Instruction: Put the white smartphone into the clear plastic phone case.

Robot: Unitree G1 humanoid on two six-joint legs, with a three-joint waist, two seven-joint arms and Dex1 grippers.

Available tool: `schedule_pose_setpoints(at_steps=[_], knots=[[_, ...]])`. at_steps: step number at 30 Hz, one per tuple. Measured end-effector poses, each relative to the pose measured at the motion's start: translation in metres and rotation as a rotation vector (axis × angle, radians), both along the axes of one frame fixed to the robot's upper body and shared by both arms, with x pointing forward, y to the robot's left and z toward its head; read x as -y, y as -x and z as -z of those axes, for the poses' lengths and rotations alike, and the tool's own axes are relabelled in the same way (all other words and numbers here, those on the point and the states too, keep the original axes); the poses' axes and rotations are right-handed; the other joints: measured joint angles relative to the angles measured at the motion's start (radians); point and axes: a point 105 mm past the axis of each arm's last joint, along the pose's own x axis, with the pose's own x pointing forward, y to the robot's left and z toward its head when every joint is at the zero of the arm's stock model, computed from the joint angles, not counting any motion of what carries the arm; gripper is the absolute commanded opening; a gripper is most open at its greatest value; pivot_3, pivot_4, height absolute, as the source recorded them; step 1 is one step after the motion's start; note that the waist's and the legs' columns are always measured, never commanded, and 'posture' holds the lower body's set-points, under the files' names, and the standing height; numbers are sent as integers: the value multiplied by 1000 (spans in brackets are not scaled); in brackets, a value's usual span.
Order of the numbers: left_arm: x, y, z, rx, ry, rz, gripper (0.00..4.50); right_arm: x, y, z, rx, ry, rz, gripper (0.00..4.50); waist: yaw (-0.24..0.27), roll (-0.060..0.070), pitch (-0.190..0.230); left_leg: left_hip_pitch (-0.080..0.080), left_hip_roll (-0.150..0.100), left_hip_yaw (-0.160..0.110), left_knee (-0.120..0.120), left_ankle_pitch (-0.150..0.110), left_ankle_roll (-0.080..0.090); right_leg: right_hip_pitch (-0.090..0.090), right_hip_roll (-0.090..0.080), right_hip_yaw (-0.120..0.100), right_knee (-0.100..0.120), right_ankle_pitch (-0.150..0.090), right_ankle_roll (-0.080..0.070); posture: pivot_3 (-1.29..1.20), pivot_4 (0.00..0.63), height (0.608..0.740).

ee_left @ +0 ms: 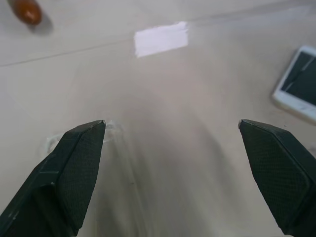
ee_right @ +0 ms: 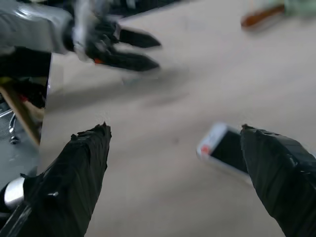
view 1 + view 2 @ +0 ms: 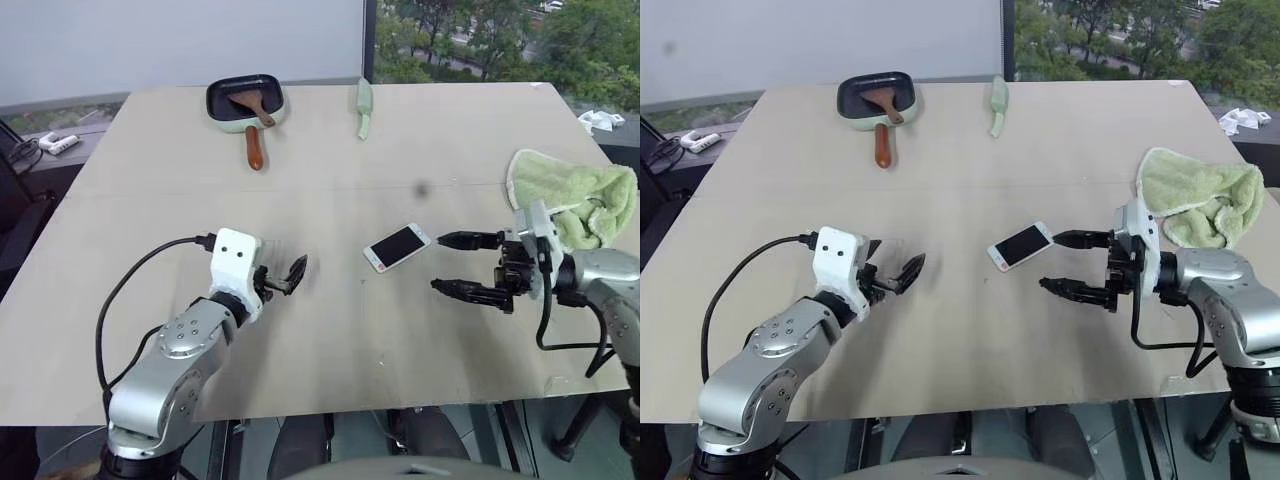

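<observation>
Black fingers of left gripper (image 3: 285, 275) spread wide, empty, over clear case (image 1: 84, 143): thin glossy shell, faint outline only, flat on table (image 3: 330, 340). Right gripper (image 3: 462, 265) likewise spread, empty, tips just beside phone (image 3: 397, 246). Phone flat, white rim, dark screen, mid-table. Step judged: approach, nothing grasped. Next: pinch phone by edges. Beyond: green towel (image 3: 580, 200), pan (image 3: 245, 98).

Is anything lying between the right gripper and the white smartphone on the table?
Nothing visible. The right gripper, jaws open, points at the white smartphone across bare table; the green towel lies behind it.
</observation>
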Motion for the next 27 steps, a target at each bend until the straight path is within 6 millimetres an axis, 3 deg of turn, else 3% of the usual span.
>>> schedule_pose_setpoints(at_steps=[10,15,23,24,25,27], knots=[[-48,20,-14,22,-53,343,4500,1,-5,1,43,14,39,4450,2,0,0,0,0,5,0,0,0,0,-1,-2,-1,-1,-1,0,150,740],[-83,23,-5,-108,-100,539,4500,-2,-7,2,47,4,57,4450,4,0,0,0,0,5,-1,0,0,0,0,-3,-1,-1,-1,0,150,740],[-107,20,24,-297,-273,723,4500,-7,-9,3,56,-3,83,4450,3,0,0,-3,1,6,-1,0,0,-3,0,-2,-1,-1,0,0,150,740],[-108,20,28,-313,-285,734,4090,-7,-8,3,59,-1,86,4500,3,0,0,-3,1,7,-1,0,0,-3,0,-2,-1,0,0,0,150,740],[-110,19,32,-334,-298,747,3951,-7,-6,4,55,-3,87,4500,3,0,0,-3,1,7,-1,0,0,-4,0,-2,-1,-1,0,0,150,740],[-112,15,32,-329,-328,756,3037,-8,-1,6,42,-5,78,4500,3,0,0,-3,1,7,-1,0,0,-4,0,-2,-1,-1,0,0,150,740]])
